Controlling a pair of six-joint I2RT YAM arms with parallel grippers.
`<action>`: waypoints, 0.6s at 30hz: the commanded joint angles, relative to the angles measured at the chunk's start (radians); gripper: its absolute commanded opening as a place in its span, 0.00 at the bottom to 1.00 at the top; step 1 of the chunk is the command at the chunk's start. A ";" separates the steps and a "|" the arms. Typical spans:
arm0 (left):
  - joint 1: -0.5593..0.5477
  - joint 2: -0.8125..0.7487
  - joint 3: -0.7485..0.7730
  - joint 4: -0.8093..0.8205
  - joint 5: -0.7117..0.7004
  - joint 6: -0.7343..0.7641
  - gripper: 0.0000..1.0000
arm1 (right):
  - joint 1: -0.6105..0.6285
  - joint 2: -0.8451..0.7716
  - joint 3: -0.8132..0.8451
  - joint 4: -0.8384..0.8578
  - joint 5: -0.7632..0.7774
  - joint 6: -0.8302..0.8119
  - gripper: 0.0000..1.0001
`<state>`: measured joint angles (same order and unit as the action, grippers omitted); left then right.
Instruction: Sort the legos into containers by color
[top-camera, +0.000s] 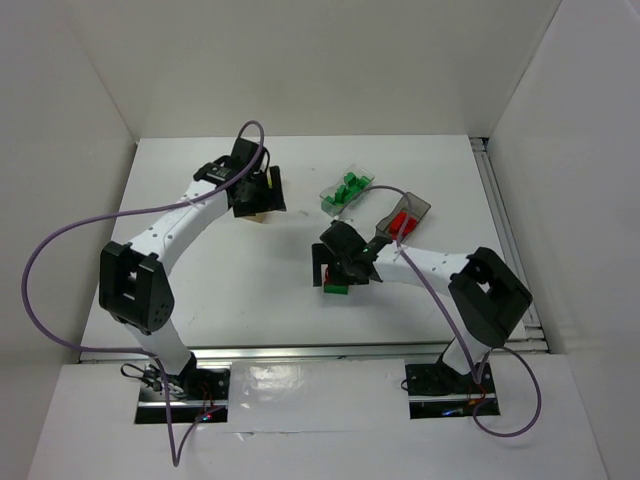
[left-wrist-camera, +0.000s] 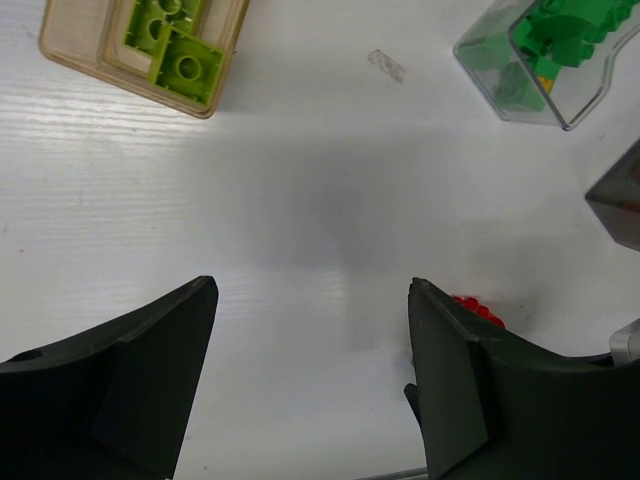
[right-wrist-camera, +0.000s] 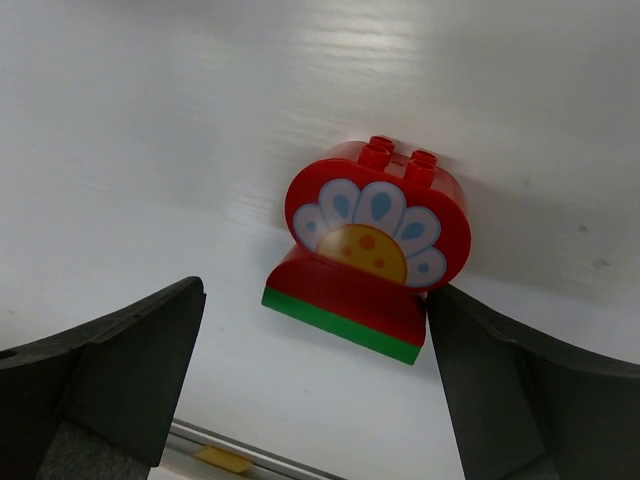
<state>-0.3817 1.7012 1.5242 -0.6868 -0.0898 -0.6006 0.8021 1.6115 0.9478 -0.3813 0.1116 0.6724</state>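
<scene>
A red lego with a flower picture (right-wrist-camera: 375, 225) sits on a green plate (right-wrist-camera: 340, 325) on the white table. My right gripper (right-wrist-camera: 315, 330) is open around it, the right finger close beside the brick and the left finger well apart. From above, the right gripper (top-camera: 335, 268) hangs over this brick (top-camera: 337, 290). My left gripper (left-wrist-camera: 312, 285) is open and empty over bare table, near the amber tub (left-wrist-camera: 70, 55) holding lime bricks (left-wrist-camera: 175, 45). In the top view the left gripper (top-camera: 255, 190) is by the amber tub (top-camera: 258, 216).
The clear tub (top-camera: 345, 190) holds several dark green bricks (left-wrist-camera: 550, 40). The smoky grey tub (top-camera: 405, 215) holds red bricks. White walls enclose the table on three sides. A metal rail (top-camera: 320, 352) runs along the near edge.
</scene>
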 joint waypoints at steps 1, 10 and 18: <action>0.033 -0.017 0.037 -0.062 -0.059 0.032 0.85 | 0.029 0.018 0.081 0.143 -0.041 -0.005 0.99; 0.112 -0.083 0.010 -0.062 -0.033 0.058 0.85 | 0.043 0.028 0.104 0.038 0.126 0.012 0.99; 0.112 -0.063 -0.022 -0.042 -0.001 0.047 0.85 | 0.052 0.203 0.273 -0.125 0.235 0.073 0.99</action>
<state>-0.2672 1.6512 1.5051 -0.7399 -0.1051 -0.5537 0.8433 1.7805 1.1671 -0.4248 0.2783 0.7090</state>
